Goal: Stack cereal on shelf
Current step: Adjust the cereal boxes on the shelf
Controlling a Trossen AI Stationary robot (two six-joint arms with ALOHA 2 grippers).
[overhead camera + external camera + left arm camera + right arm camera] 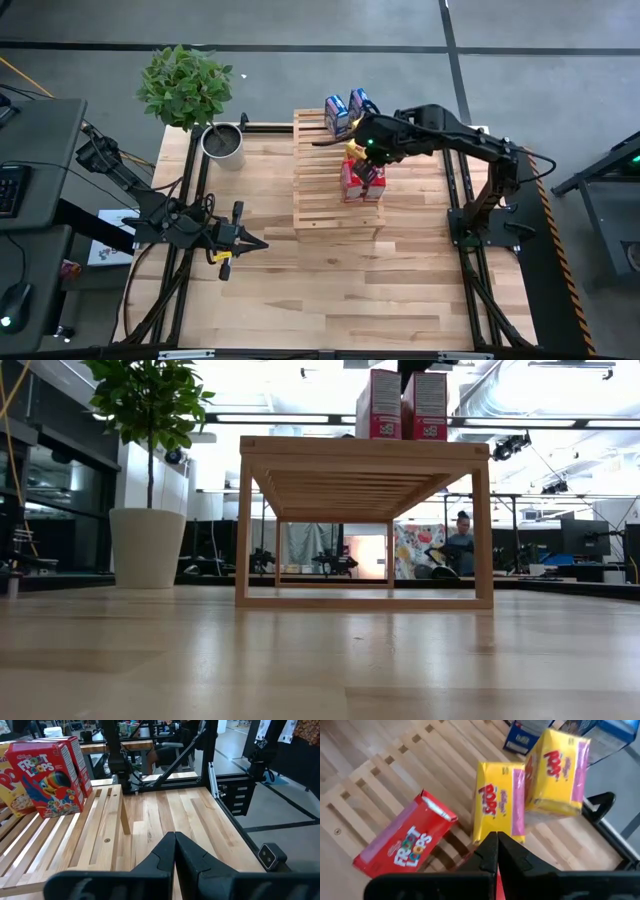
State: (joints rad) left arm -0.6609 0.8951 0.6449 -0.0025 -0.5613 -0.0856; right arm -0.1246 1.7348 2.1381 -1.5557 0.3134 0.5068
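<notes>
On the shelf (336,190), red cereal boxes (361,180) stand; right pincer (496,851) closed, empty.

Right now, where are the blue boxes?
High view: the blue boxes stand at the shelf's far edge, just beyond the yellow boxes and the right tool.

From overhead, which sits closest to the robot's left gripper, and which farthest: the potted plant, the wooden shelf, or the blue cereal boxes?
1. Wooden shelf, just to the side of the left gripper.
2. Potted plant, at the table's far corner.
3. Blue cereal boxes, at the shelf's far end.
</notes>
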